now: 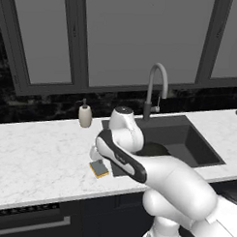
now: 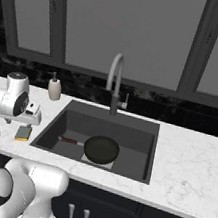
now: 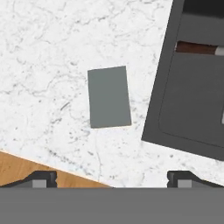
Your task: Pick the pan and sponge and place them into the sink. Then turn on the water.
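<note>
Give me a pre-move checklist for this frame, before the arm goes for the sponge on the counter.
1. Small round black frying pan already in the dark grey recessed sink: ok.
2. Small rectangular grey-topped, yellow-bottomed sponge lying flat on the white marble counter, apart from the sink edge: ok.
3. Tool open, with nothing between its tips: ok.
4. Tool lined up over the sponge: ok, roughly; in the hand view the sponge sits between the two tips.
5. Beige soap dispenser bottle well away from the sponge: ok.
6. Water off at the arched grey gooseneck faucet: ok, no stream visible.
</note>
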You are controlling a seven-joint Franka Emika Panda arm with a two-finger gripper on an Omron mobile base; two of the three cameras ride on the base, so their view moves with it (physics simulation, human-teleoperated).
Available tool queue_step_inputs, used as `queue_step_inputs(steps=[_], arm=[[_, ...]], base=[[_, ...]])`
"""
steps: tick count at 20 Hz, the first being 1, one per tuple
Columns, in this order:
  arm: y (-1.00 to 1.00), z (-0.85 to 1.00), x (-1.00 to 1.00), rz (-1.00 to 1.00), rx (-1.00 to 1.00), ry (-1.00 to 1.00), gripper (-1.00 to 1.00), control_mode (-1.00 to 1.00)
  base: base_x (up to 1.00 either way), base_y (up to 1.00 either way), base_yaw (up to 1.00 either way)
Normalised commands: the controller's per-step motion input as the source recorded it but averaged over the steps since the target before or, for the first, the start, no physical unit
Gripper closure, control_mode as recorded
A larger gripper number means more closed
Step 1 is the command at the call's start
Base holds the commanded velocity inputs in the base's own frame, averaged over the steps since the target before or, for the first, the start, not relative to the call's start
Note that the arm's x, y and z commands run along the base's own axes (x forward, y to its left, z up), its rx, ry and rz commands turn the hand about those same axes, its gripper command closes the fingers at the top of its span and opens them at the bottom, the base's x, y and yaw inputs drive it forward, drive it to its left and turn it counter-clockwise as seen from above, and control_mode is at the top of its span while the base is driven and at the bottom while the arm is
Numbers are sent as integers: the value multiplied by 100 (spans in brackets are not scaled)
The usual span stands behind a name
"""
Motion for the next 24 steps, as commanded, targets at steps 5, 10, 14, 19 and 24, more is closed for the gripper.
queue_step_inputs(steps=[5, 10, 14, 19, 24], arm=[[1, -27, 19, 0, 0, 12, -100, -100], [15, -42, 13, 0, 0, 7, -100, -100], [19, -30, 8, 0, 0, 3, -100, -100], [11, -12, 1, 0, 0, 0, -100, -100], [3, -7, 12, 0, -1, 0, -100, -100]], base=[[0, 0, 0], [0, 0, 0], [0, 0, 0], [0, 0, 0], [0, 0, 0]])
